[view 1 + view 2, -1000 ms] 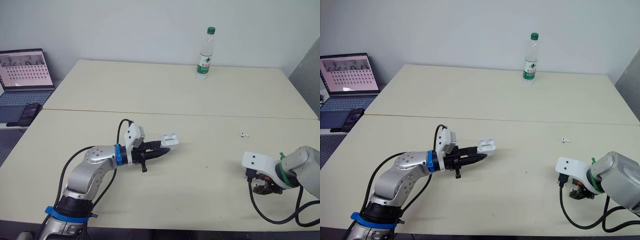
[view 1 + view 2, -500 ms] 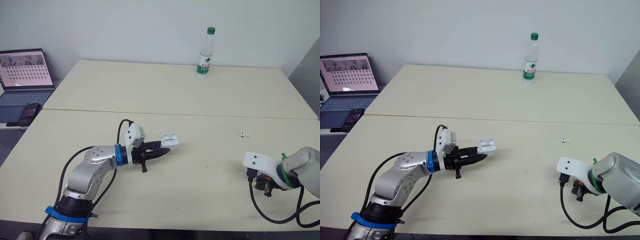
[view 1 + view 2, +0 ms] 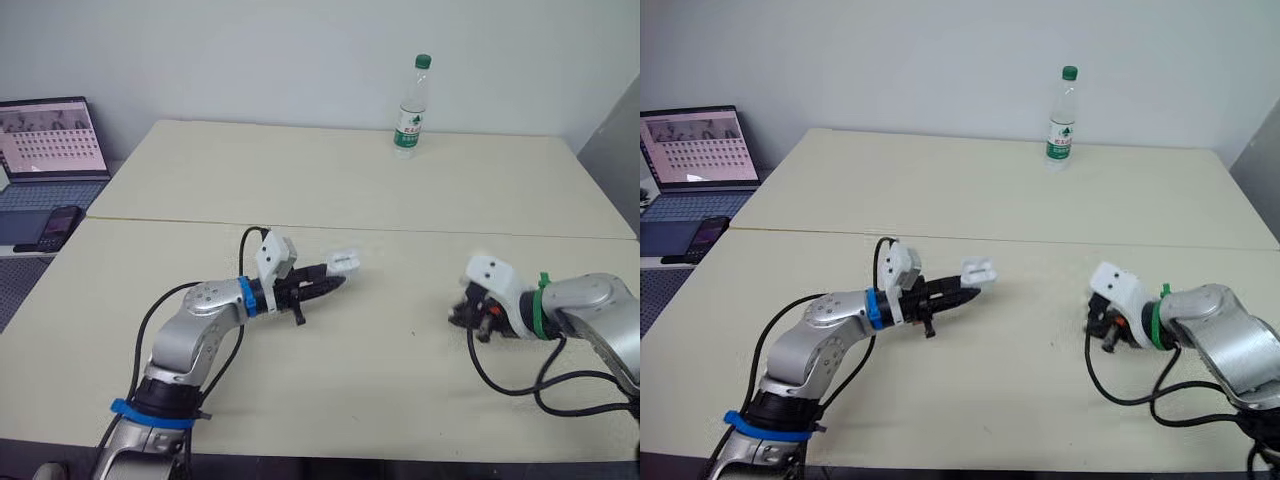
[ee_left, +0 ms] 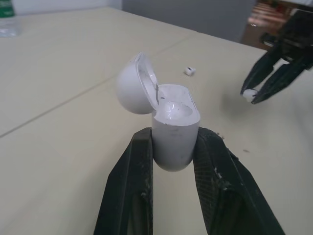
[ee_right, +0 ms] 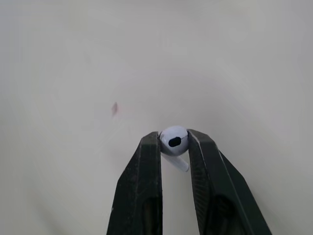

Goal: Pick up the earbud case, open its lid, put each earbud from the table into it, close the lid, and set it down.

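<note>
- Table (image 3: 350, 180): pale and wide, a seam running across it. It lies under both pincers.
- Laptop (image 3: 50, 140): open with the screen lit, off the table's edge, well out to the left pincer's outer side and behind it.
- Bottle (image 3: 410, 105): clear with a green cap, upright. It stands far ahead of both pincers, near the table's far edge.
- Left pincer (image 3: 335, 282): reaches out toward the table's middle, its two black fingers (image 4: 139, 161) clamped on the case's lower body, one on each side.
- Right pincer (image 3: 462, 318): low over the table, tips turned toward the left pincer and well apart from it. It is closed on an earbud, pinched at the very tips.
- Phone (image 3: 55, 228): dark, lying flat just in front of the laptop, far from either pincer.
- Case (image 4: 173, 129): white and rounded, held off the table and standing out past the left pincer's tips. Its sockets are empty.
- Lid (image 4: 132, 85): swung back on its hinge, open, tilted to one side of the case.
- Earbud (image 5: 173, 139): white, its round head caught between the right pincer's tips, stem poking out below.
- Second earbud (image 4: 190, 71): lies loose on the table beyond the case, near the right pincer but apart from it.
</note>
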Controlling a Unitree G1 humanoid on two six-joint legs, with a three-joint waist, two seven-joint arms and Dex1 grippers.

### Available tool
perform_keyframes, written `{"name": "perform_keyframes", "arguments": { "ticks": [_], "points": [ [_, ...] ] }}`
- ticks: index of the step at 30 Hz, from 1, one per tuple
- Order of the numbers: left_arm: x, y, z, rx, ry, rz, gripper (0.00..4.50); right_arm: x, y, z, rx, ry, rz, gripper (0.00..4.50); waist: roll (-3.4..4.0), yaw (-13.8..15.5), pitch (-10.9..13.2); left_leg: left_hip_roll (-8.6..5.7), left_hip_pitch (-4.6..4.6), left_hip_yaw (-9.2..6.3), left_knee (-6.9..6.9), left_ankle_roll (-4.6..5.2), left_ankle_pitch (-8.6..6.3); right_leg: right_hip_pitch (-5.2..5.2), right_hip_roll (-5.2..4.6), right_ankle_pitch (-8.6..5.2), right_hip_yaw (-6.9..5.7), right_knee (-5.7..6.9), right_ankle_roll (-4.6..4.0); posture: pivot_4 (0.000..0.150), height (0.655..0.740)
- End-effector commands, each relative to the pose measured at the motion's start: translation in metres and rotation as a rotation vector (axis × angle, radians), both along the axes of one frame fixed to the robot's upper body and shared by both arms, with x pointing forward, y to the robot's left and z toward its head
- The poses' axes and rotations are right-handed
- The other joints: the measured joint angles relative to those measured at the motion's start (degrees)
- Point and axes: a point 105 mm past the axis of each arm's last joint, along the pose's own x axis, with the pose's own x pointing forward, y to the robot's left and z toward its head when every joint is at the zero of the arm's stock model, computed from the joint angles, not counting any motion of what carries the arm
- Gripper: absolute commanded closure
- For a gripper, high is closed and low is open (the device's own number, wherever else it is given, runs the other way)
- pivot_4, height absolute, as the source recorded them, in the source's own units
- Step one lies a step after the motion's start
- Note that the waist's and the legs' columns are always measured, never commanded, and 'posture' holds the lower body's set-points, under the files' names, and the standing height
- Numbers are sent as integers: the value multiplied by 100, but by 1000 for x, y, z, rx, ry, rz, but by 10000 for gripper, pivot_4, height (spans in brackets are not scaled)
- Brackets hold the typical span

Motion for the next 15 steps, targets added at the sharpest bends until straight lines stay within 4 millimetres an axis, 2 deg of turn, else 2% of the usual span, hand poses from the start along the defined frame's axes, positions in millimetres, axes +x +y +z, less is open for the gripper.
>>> {"name": "perform_keyframes", "arguments": {
  "ticks": [1, 4, 8, 12, 15],
  "points": [
    [13, -8, 18, -28, -97, 57, 37240, 15, 12, 35, 240, -143, -93, 41124, 0, 2, 0, 0, 0, -2, -2, 0, 0, 0, 0, 0, 0, 0, 0, 1500, 7362],
    [26, -15, 19, -21, -129, 121, 37240, 27, 16, 54, 450, -184, -184, 41124, 2, 2, -1, 1, -2, -6, -4, -1, 0, -3, 0, 1, -2, 4, -1, 1500, 7362],
    [27, -37, 25, -72, -152, 104, 37240, 33, 26, 75, 671, -240, -204, 41124, 3, -3, -2, -2, -2, -5, -5, -1, 0, -2, -3, 1, -3, 3, -1, 1500, 7362],
    [29, -49, 28, -104, -174, 111, 37240, 33, 43, 82, 706, -341, -149, 41124, 3, -11, -2, -2, -3, -4, -9, -1, 0, -4, -3, 1, -3, 2, -1, 1500, 7362],
    [29, -56, 31, -147, -175, 113, 37240, 37, 55, 88, 818, -341, -152, 41124, 4, -23, -3, -2, -2, -4, -9, -1, 0, -4, -2, 1, -2, 3, -1, 1500, 7362]
  ]
}}
